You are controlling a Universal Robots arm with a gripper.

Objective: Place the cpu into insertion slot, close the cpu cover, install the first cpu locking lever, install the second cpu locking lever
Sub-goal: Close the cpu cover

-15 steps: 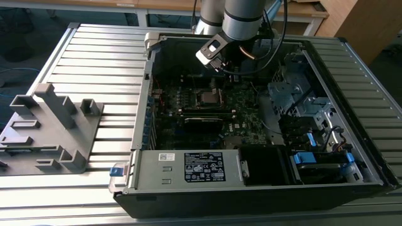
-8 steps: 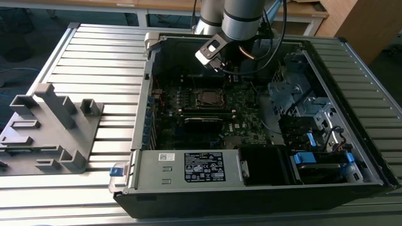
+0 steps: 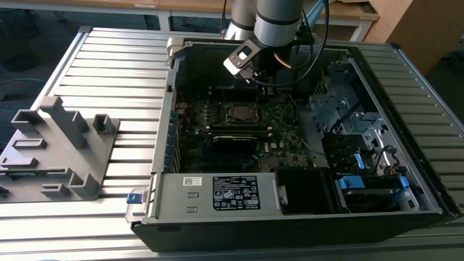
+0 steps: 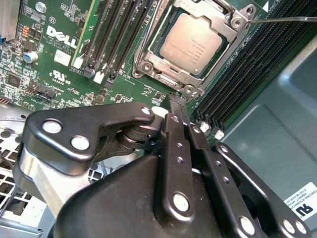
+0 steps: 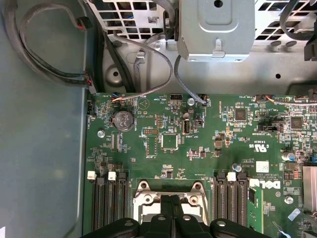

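The pincer (image 4: 174, 104), its fingers pressed together on nothing, hovers near the insertion slot (image 3: 227, 112), where the cpu (image 4: 190, 42) lies under the lowered cpu cover (image 4: 224, 52). A careless low sweep could, I judge, scrape the motherboard (image 5: 198, 148) or bend a thin locking lever (image 4: 282, 20). Counted: one computer case (image 3: 305, 228), one motherboard, two banks of memory slots (image 5: 106, 203), one cpu cover, one cpu, two locking levers in sight.
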